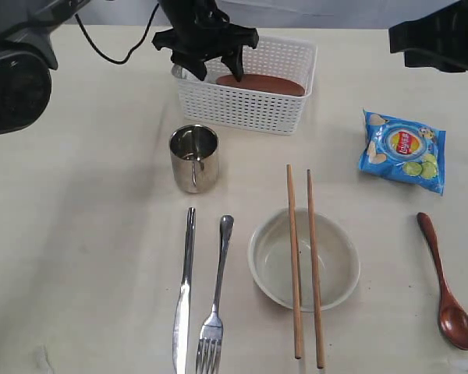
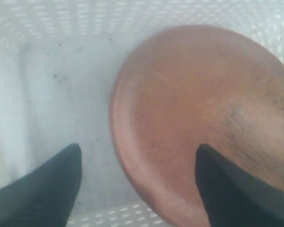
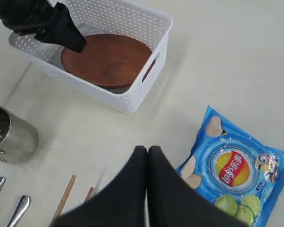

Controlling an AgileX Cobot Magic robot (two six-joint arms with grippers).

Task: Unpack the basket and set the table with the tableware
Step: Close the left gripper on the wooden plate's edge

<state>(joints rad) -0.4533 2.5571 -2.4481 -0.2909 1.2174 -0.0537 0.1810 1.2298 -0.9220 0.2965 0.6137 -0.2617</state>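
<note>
Cream worktop (image 1: pixel 86 257) already carries most of the setting; only the brown plate (image 2: pixel 194 104) sits in the basket (image 1: pixel 249 109). Your left claw (image 1: pixel 210 66) hangs partly open over the basket's left end. One finger (image 2: pixel 42 194) is above bare basket floor and the other (image 2: pixel 236 194) above the plate, so the plate's rim falls between them. Its bulk lies toward the basket's right end. It is round, with no long axis. Your right claw (image 3: pixel 147 151) is pressed closed, well apart, near the chips bag (image 1: pixel 403 150). The basket wall hides the plate's underside, but you can tell that it lies flat.
</note>
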